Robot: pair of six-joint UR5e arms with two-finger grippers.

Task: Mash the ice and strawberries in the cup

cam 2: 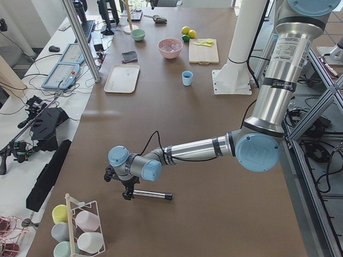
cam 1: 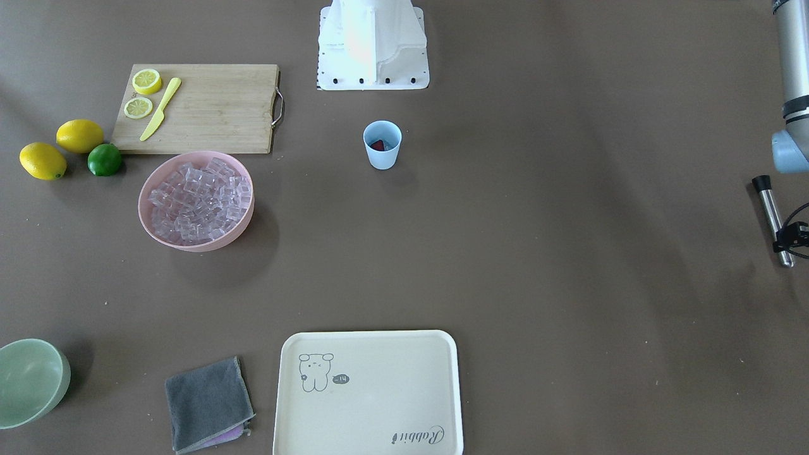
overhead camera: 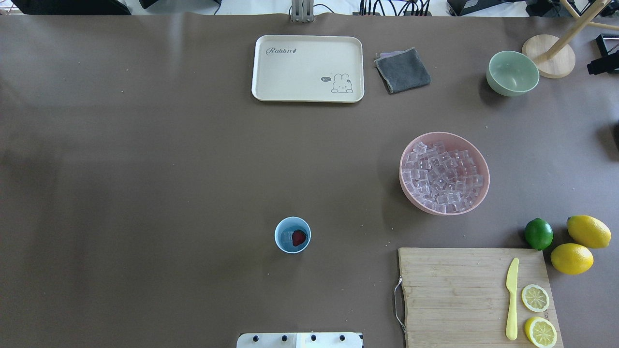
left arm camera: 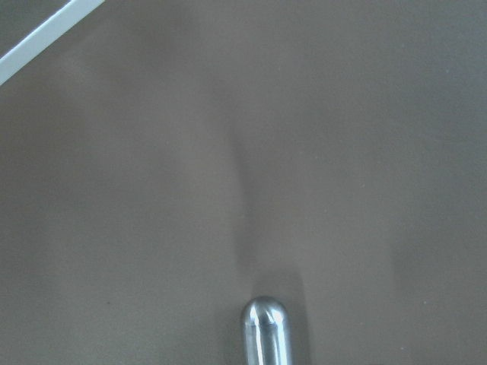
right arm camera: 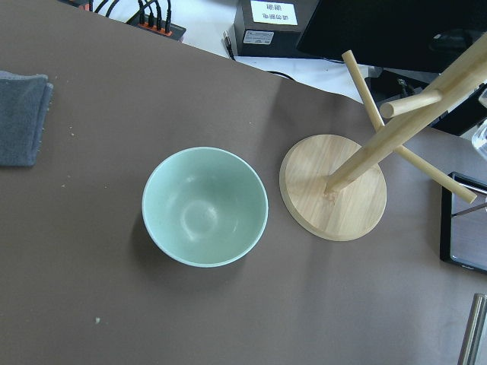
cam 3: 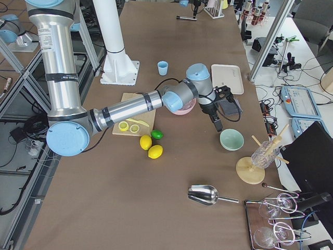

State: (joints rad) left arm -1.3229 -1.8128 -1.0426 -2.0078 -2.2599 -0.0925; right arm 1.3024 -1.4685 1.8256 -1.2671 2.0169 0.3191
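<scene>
The light blue cup [overhead camera: 278, 238] stands near the robot's base, mid table, also in the front view [cam 1: 382, 158]. Inside it lie a dark red strawberry [overhead camera: 299, 237] and a clear ice cube [overhead camera: 287, 236]. Many more ice cubes [overhead camera: 442, 176] fill a pink bowl [cam 1: 208, 245]. Far off to the left, my left gripper [cam 1: 784, 243] hugs a metal muddler [cam 1: 771, 212] close to the table; the muddler's rounded tip [left arm camera: 264, 331] fills the bottom of the left wrist view. My right gripper [cam 3: 217, 125] hangs over the pale green bowl [right arm camera: 163, 228]; whether it is open I cannot tell.
A wooden cutting board [overhead camera: 454, 290] carries a yellow knife [overhead camera: 511, 299] and two lemon slices. Two lemons and a lime [overhead camera: 538, 234] lie beside it. A cream tray [overhead camera: 271, 72], a grey cloth [overhead camera: 402, 70] and a wooden stand [right arm camera: 335, 190] sit at the far edge.
</scene>
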